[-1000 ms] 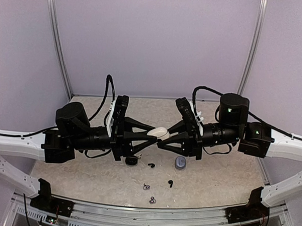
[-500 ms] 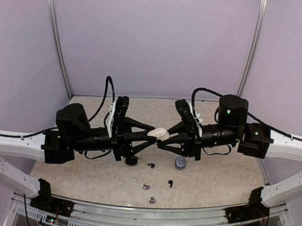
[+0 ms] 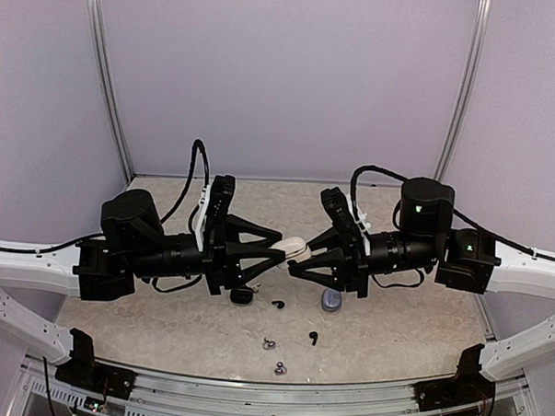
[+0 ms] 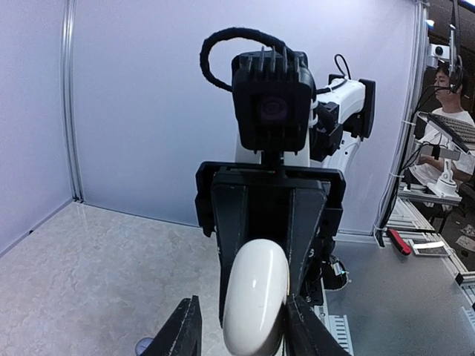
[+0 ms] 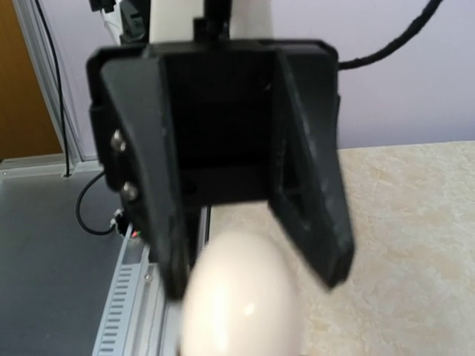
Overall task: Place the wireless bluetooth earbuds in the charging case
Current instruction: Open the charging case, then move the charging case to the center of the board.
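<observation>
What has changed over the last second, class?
The right gripper has hardly moved in the top view, still just above the grey case there. The white case stays between it and the left gripper; the earbuds lie unmoved.

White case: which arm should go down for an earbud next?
Left, probably: the right gripper holds the white case, while the left gripper is opening to let go.
</observation>
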`<state>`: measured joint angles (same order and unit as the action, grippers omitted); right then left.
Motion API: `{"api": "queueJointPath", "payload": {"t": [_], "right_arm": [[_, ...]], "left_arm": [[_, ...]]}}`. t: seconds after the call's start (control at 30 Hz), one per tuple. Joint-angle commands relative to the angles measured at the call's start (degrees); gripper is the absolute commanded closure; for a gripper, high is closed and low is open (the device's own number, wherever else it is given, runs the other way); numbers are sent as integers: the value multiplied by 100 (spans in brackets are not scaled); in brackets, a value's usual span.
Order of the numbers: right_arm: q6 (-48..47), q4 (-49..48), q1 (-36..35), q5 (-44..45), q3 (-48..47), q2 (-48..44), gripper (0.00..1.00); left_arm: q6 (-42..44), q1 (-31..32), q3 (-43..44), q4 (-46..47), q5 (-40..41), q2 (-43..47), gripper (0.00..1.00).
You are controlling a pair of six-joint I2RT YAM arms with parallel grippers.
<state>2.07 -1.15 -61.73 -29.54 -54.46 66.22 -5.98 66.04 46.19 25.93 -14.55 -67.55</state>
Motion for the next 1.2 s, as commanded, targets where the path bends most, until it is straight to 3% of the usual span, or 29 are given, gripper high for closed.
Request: {"api": "queueJointPath", "payload": {"t": [0.0,0.33,0.57,0.67,0.87,1.17], "right_arm": [[-145,222,-76,-281,154,-82,94],[-146,215,-75,-274,172,-136,95],[-79,188,-75,-158,239,-170,95],[-66,168,-76,-140,247,-173,95],[-40,138,-76,-155,239,-143,95],[-143,143,-89,-347,287,-214,95]], "left_arm": [[-48,-191,-25,252,330,203,61],[3,-256,-32,208,361,175,59],[330,-252,-137,194,-10,408,45],[564,-182,-28,-93,-91,416,43],[1061,137,315,-541,-14,97,43],[871,59,346,-359,411,-109,51]]}}
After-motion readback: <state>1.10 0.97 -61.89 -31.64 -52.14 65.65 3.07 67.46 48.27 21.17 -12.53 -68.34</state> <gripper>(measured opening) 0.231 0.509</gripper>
